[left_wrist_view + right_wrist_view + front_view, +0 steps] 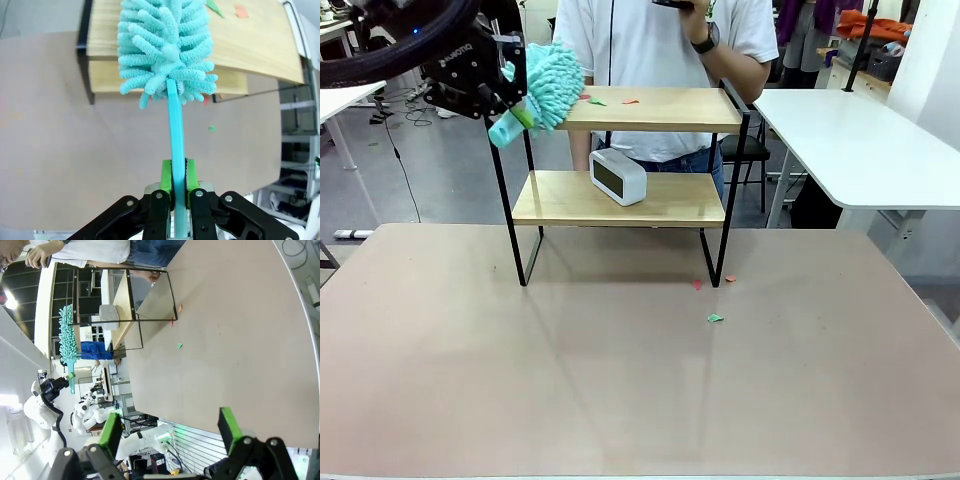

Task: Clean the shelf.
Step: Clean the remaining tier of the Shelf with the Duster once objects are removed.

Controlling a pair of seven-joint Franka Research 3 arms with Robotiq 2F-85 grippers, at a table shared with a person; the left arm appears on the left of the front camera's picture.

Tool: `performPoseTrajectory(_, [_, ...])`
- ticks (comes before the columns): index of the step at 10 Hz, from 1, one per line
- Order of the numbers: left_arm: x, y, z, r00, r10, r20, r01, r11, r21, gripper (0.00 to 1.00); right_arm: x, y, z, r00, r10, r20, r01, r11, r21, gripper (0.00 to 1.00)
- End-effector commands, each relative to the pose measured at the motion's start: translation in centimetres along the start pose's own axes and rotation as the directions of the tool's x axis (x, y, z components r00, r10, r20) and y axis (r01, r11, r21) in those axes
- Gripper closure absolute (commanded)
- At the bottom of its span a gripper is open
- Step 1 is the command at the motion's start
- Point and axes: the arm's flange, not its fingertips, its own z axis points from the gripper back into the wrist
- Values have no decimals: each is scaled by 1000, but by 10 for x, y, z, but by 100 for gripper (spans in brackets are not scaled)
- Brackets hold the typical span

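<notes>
The left end effector [174,175] grips a teal duster [165,45], head at the shelf's [660,108] top board. The right end effector [170,432] gapes wide over the counter [240,340].

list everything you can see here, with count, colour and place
shelf: one, light wood boards in a black frame, far middle of the table
duster: one, teal, at the top board's left end
shelf scraps: three, red, green and orange-red, on the top board
clock: one, white, on the lower board
table scraps: three, red, orange, green, in front of the shelf's right legs
table: one, beige, under the shelf
white table: one, far right
chair: one, black, behind the shelf
person: one, white shirt, behind the shelf
left gripper: shut on the duster handle
right gripper: open, holding nothing
</notes>
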Motion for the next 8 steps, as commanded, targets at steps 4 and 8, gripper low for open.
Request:
performPoseTrajectory(4, [-6,-9,4,932,-297,-210,254,945,-206,88,-1,-1,1,1000,27,-6,-27,1000,0,0])
performPoseTrajectory(8, [-9,11,26,724,-619,-303,417,744,-522,88,-1,-1,1,1000,27,-6,-27,1000,0,0])
